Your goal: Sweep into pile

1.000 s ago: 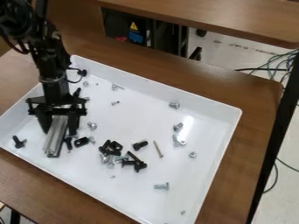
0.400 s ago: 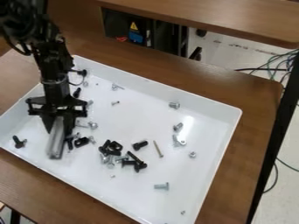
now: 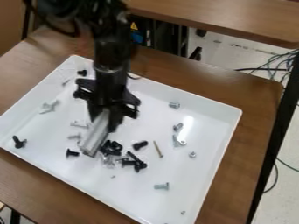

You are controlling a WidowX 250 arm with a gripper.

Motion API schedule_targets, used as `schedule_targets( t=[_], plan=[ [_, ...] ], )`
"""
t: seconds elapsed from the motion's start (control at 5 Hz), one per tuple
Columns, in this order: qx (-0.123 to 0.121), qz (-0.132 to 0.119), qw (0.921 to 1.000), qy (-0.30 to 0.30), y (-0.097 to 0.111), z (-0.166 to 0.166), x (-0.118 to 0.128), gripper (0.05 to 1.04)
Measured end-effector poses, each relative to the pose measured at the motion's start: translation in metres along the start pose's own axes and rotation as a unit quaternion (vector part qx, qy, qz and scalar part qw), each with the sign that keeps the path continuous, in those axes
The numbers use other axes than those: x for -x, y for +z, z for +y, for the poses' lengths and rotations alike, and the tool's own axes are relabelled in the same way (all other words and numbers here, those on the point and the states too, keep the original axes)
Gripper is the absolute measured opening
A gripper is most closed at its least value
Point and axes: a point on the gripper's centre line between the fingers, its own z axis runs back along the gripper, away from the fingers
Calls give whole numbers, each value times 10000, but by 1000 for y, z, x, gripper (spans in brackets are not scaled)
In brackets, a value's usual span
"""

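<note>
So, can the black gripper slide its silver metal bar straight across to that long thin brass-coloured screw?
Probably not cleanly: the cluster of black and silver fasteners and a lone black bolt lie between the bar and the screw. Lifted over, perhaps.

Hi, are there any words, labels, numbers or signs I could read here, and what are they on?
Yellow triangle sign, on dark equipment beyond the table: too small to read.
Blue patch, below it: no readable text.
White tray, metal bar, gripper: no text I can make out.
</note>
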Motion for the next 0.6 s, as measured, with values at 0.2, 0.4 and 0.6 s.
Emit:
schedule_targets(
  t=[0.2,0.4,0.6],
  plan=[
    [265,-41,9967,-764,0,-39,-2,364],
    [437,232,9875,-1498,-18,-96,-11,364],
    [375,305,9803,-1914,-32,-143,-21,364]
  ],
)
